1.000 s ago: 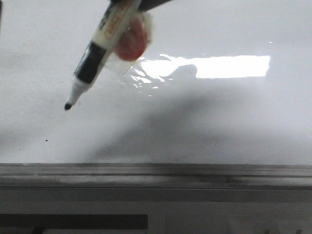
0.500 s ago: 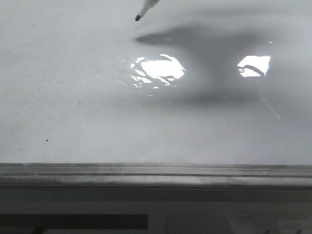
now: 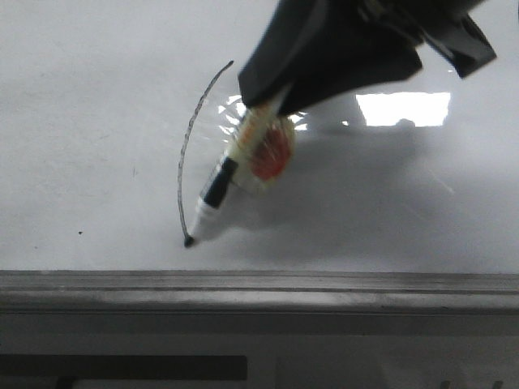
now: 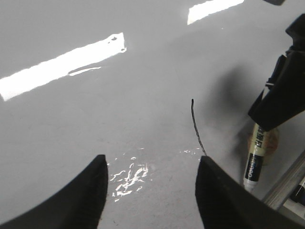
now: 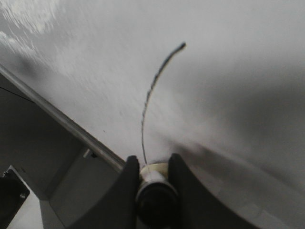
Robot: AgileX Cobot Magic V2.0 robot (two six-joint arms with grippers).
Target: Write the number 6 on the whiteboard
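Note:
The whiteboard (image 3: pixel 81 121) fills most of the front view. On it only the start of the number 6 (image 3: pixel 185 154) shows as one long, thin, black curved stroke. My right gripper (image 3: pixel 268 93) is shut on a marker (image 3: pixel 235 166), which leans down to the left. Its black tip touches the board at the stroke's near end, close to the grey edge rail (image 3: pixel 259 288). In the right wrist view the fingers (image 5: pixel 131 176) clamp the marker barrel (image 5: pixel 153 183), with the stroke (image 5: pixel 150 95) running away from it. My left gripper (image 4: pixel 151 160) hangs open over bare board beside the stroke (image 4: pixel 196 129).
A bright rectangular glare (image 3: pixel 403 109) lies on the board, partly covered by the right arm. A red-and-clear wad clings to the marker (image 3: pixel 272 154). Below the rail runs a grey frame with a dark strip (image 3: pixel 122 369).
Half a second ago the marker tip was at the far top and the board bore no line. It has since swept down and left, leaving the curved stroke.

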